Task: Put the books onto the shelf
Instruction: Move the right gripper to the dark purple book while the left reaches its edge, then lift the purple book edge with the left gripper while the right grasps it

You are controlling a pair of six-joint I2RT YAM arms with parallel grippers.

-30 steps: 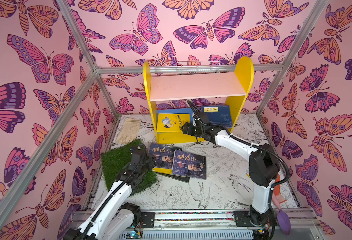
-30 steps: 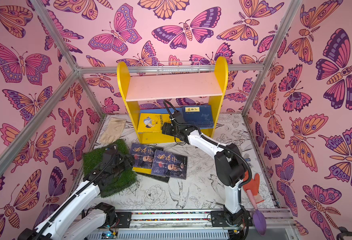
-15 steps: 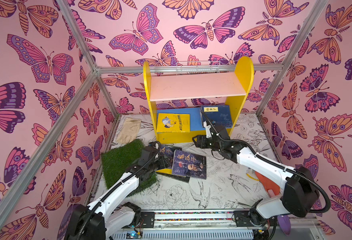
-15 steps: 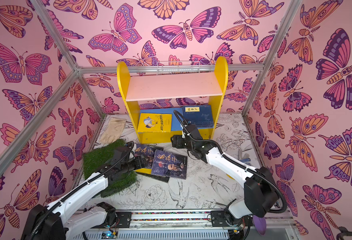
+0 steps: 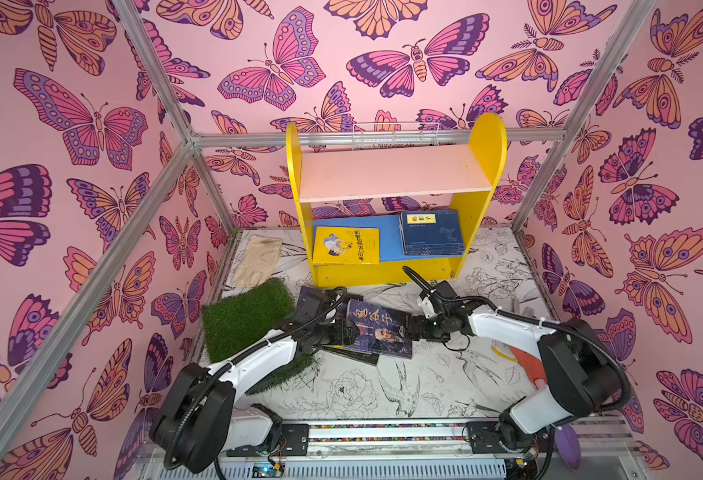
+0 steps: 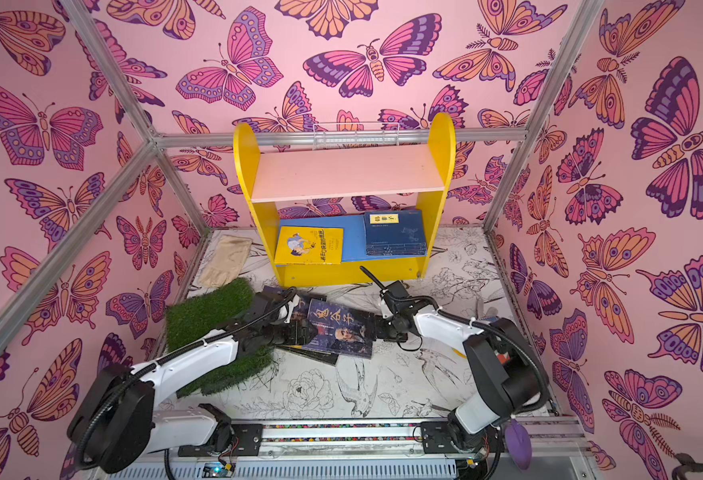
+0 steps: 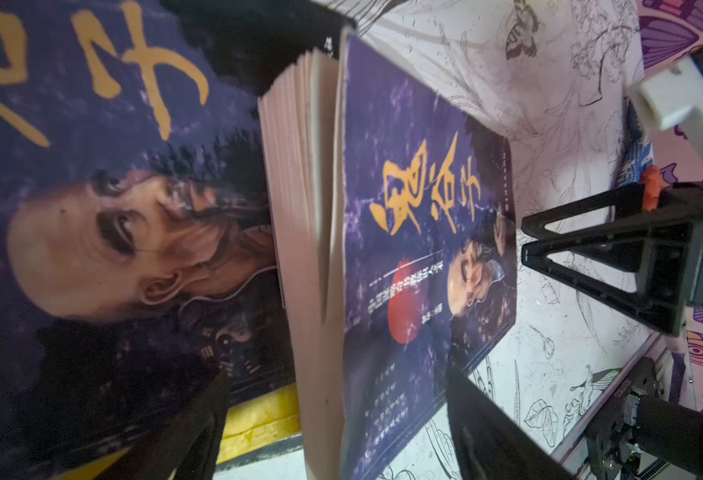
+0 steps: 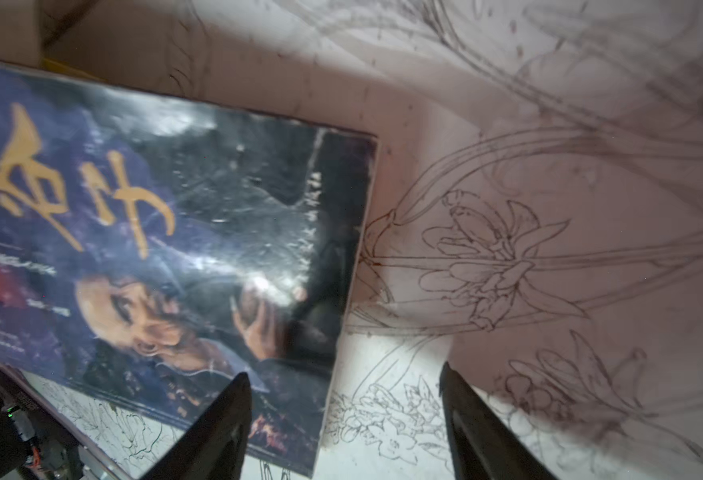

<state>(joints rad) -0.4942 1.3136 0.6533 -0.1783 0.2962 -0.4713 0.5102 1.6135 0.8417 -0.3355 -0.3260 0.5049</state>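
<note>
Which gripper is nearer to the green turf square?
Left. The left gripper is beside the green turf square; the right gripper is beyond the portrait book from it.

- Both top views: you look down steeply from high above the front rail [image 5: 383,432], facing the back wall [image 5: 383,75]. The view is wide and distant. The two share nearly the whole cell, with the shelf [image 5: 395,174] at upper centre.
- Left wrist view: your camera sits very near and low over the portrait book [image 7: 424,257], facing the right gripper [image 7: 522,243] at frame right.
- Right wrist view: your camera is near and angled down on that same book at frame left, with the drawn mat [image 8: 549,166] at frame right.
</note>
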